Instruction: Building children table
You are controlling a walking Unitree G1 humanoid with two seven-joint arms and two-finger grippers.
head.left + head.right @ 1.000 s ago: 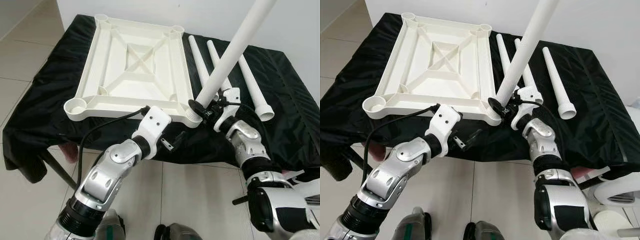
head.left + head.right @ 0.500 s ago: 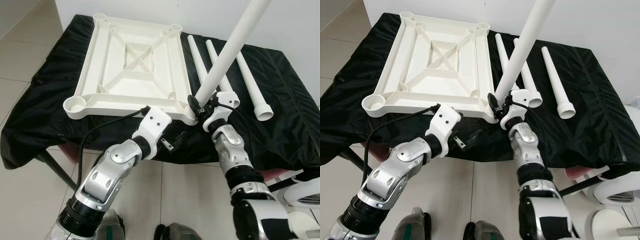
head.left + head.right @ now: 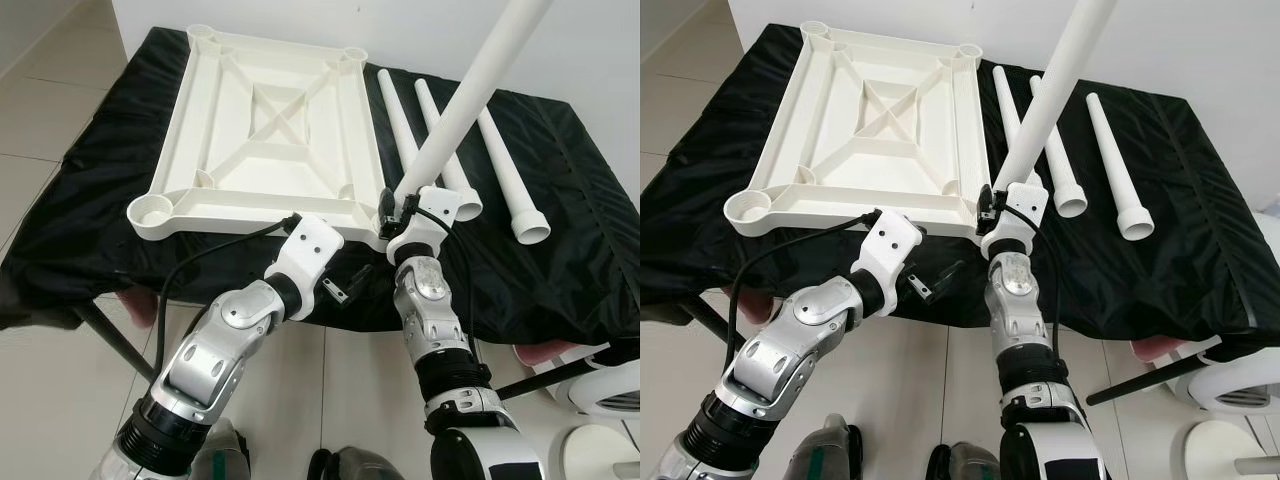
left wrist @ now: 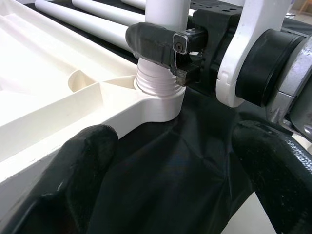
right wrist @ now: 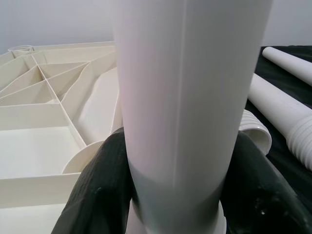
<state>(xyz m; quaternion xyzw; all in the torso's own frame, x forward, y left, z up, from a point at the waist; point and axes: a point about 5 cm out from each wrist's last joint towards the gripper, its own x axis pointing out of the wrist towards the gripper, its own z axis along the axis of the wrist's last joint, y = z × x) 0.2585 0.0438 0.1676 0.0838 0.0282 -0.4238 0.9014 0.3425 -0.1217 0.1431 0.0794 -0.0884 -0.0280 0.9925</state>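
An upside-down white plastic tabletop [image 3: 200, 100] lies on a black-draped table. A white leg [image 3: 470, 95] rises tilted to the upper right. Its threaded end [image 4: 156, 80] sits in the near-right corner socket [image 4: 161, 105]. My right gripper [image 3: 393, 208] is shut on this leg just above the thread, a black finger [image 5: 97, 195] on each side of it. My left gripper [image 3: 345, 285] stands open just below that corner at the table's front edge, its fingers [image 4: 83, 165] holding nothing. Three loose legs [image 3: 445, 150] lie to the right of the tabletop.
The black cloth [image 3: 100, 200] hangs over the table's edges. A black cable [image 3: 200, 255] runs from my left wrist across the front edge. A white plastic piece [image 3: 1240, 380] stands on the tiled floor at the lower right. A white wall is behind the table.
My right forearm has swung left and now stands under the leg, its gripper still shut on it. The leg's base has stayed at the corner socket. The left arm has not moved.
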